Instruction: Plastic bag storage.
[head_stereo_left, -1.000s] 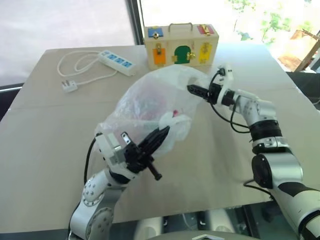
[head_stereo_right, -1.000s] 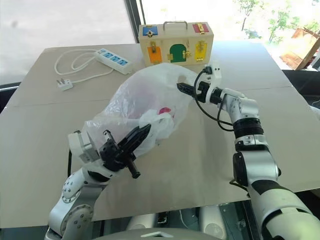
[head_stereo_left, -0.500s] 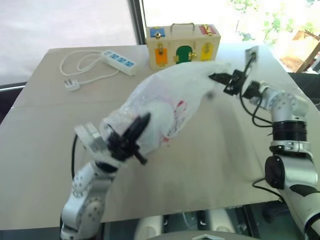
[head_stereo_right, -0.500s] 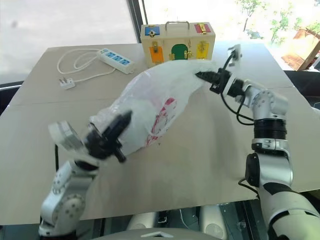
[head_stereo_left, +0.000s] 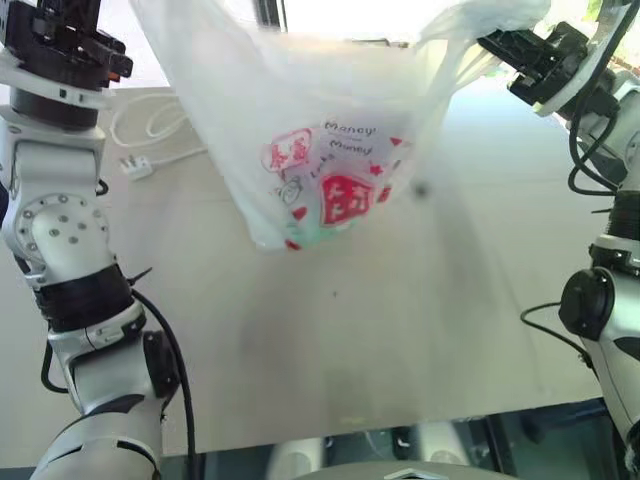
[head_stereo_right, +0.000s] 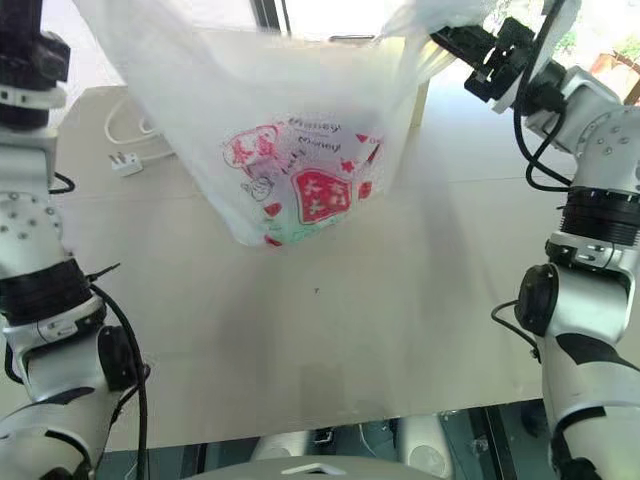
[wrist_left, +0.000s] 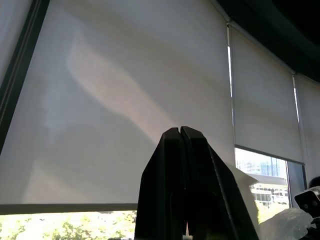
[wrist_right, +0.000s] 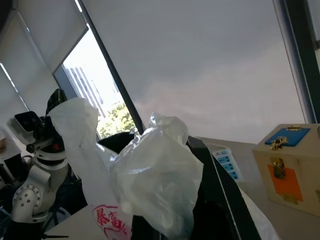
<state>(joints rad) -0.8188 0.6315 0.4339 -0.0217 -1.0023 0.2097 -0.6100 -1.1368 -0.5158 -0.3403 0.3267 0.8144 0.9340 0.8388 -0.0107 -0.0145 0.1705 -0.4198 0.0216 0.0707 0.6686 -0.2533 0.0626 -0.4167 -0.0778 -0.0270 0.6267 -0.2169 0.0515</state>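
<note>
From my head cameras, the plastic bag (head_stereo_left: 320, 170) hangs stretched above the table (head_stereo_left: 420, 330), my right gripper (head_stereo_left: 497, 45) clamped on one handle. My left wrist view shows my left gripper (wrist_left: 180, 131) pressed together (grip unseen). Right wrist view: bunched film between fingers. Lifted and spread; folding and stowing remain.

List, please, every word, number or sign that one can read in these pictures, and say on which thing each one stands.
"Money!": printed twice in thin dark letters on the plastic bag, above its red print.
The red stamp-like characters on the bag: "暴富"; those in the square red stamp are too blurred to read.
Nothing readable on the wooden lock box or the power strip.
</note>
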